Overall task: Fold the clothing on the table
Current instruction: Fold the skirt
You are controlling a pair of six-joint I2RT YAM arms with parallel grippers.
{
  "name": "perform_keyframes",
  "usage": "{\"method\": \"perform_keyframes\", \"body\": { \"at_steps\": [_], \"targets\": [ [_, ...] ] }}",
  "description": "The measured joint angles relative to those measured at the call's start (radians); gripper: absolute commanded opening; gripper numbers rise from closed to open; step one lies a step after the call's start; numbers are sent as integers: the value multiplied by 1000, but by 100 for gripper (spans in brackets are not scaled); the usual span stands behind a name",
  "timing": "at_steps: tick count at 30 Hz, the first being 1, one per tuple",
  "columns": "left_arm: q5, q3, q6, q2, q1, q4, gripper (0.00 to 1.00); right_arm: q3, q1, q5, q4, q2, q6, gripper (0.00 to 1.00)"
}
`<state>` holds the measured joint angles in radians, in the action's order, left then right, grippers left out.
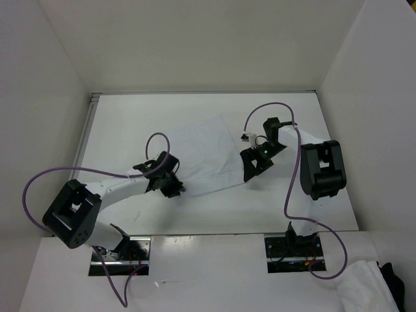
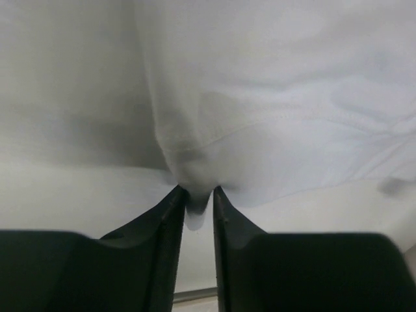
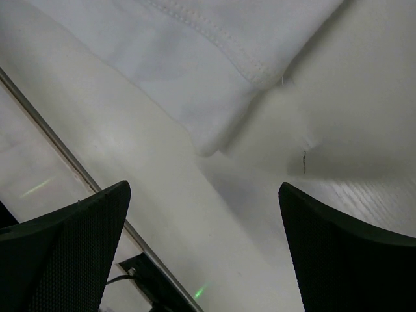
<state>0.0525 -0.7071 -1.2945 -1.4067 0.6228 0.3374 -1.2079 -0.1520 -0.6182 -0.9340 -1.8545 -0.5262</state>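
Clothing (image 1: 207, 156) lies spread on the table (image 1: 292, 208) between my two arms. My left gripper (image 2: 197, 194) is opening around a small bunched fold at its hemmed edge, with the white fabric loose between both fingers and stretching away ahead of them. My right gripper (image 3: 203, 190) hangs released, jaws wide apart, with a stitched corner of the clothing just ahead of its fingertips and apart from both.
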Motion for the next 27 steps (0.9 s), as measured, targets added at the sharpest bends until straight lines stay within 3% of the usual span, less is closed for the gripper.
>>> {"method": "perform_keyframes", "body": {
  "at_steps": [5,11,12,15,16,20,27],
  "targets": [
    [-18,-2,43,-21,-104,11,44,38,-1,5,45,112,47,99],
    [-32,-71,65,-21,-150,91,50,114,-1,21,176,382,126,99],
    [-36,-82,67,-21,-155,103,59,134,-1,20,207,423,137,99],
    [-53,-100,71,-18,-171,146,71,196,19,24,284,518,161,99],
    [-58,-101,72,-13,-175,165,86,221,41,18,312,550,169,99],
    [-69,-116,69,35,-182,252,99,285,164,8,367,648,191,99],
    [-106,-186,90,154,-203,365,100,296,242,-52,404,618,188,99]
  ]
}}
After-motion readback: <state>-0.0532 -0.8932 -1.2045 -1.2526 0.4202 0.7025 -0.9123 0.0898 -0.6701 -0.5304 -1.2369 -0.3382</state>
